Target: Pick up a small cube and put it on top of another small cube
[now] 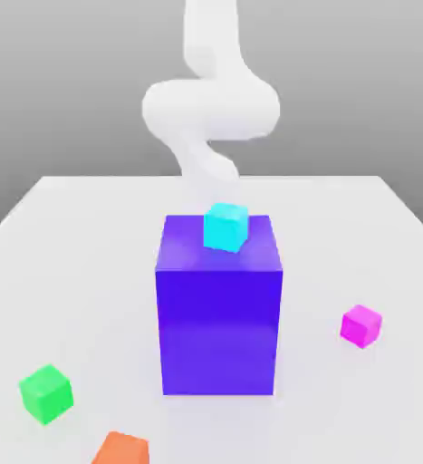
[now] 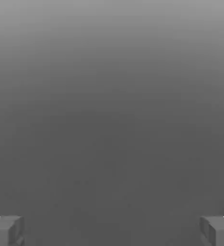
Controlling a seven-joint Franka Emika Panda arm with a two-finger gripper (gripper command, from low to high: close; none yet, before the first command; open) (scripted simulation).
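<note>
The small magenta cube (image 1: pixel 360 325) rests on the white table toward the exterior view's right. The other small cube, bright green (image 1: pixel 45 392), sits near the front at the exterior view's left. Both lie apart from the tall blue-purple block (image 1: pixel 219 308) in the middle. The white arm (image 1: pixel 210 109) rises behind that block. In the hand view the gripper (image 2: pixel 112 230) is open: its two grey fingertips (image 2: pixel 5 229) stand far apart with nothing between them, facing a plain grey background.
A cyan cube (image 1: pixel 225 227) sits on top of the blue-purple block. An orange cube (image 1: pixel 121 449) lies at the front edge of the exterior view, right of the green one. The white table (image 1: pixel 88 263) spreads around the block.
</note>
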